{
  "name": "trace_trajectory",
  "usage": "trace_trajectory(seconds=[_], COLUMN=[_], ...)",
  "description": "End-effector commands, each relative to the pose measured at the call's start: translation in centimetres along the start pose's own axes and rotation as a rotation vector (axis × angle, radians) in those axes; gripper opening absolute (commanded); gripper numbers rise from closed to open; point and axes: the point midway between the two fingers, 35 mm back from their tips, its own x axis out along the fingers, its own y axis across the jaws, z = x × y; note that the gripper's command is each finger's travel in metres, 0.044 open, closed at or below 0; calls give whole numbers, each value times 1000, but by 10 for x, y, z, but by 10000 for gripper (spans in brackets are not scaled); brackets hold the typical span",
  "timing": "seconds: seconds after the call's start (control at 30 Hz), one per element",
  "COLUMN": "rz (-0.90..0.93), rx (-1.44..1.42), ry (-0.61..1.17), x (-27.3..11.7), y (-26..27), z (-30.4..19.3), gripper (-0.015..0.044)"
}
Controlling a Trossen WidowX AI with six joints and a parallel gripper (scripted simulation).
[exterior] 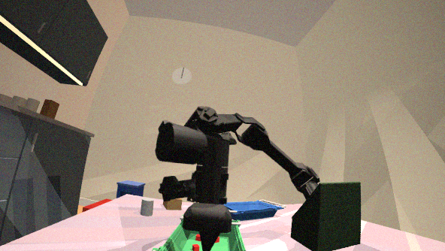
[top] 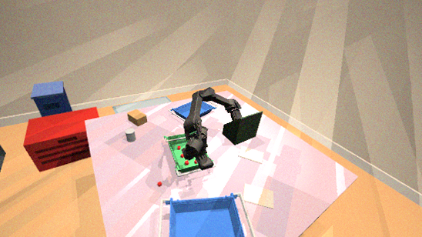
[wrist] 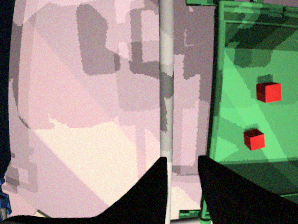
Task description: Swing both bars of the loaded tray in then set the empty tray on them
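The green tray (top: 172,154) (exterior: 239,240) (wrist: 216,100) holds several red blocks (top: 190,162) (exterior: 195,247) (wrist: 269,92). Its far bar (top: 176,138) lies in across its top. Its near bar (top: 189,173) (wrist: 166,60) is swung out past the near end. My gripper (exterior: 207,244) (wrist: 182,163) is partly open and empty above that bar's middle; the bar runs along the left finger in the wrist view. How high the tips are over it cannot be told. An empty blue tray (top: 205,223) stands at the front in the top view, bars out; another blue tray (top: 188,111) (exterior: 255,211) is at the back.
A dark green block-like obstacle (top: 243,129) (exterior: 340,218) stands right of the green tray, by the arm's base. A grey cylinder (top: 130,135) (exterior: 146,207) and a tan box (top: 137,118) (exterior: 173,204) stand at the back left. A loose red block (top: 159,184) lies left of the tray.
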Motion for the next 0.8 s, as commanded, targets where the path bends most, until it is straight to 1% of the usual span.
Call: trace_trajectory(seconds=[0.0, 0.23, 0.33, 0.57, 0.77], rz=[17, 17, 17, 15, 15], rx=[38, 38, 38, 38, 38], ry=[-12, -12, -12, -13, -13], x=[-1, 2, 14, 56, 57], y=[8, 8, 8, 8, 7], z=[4, 4, 5, 5, 5], gripper=[90, 90, 90, 90, 90])
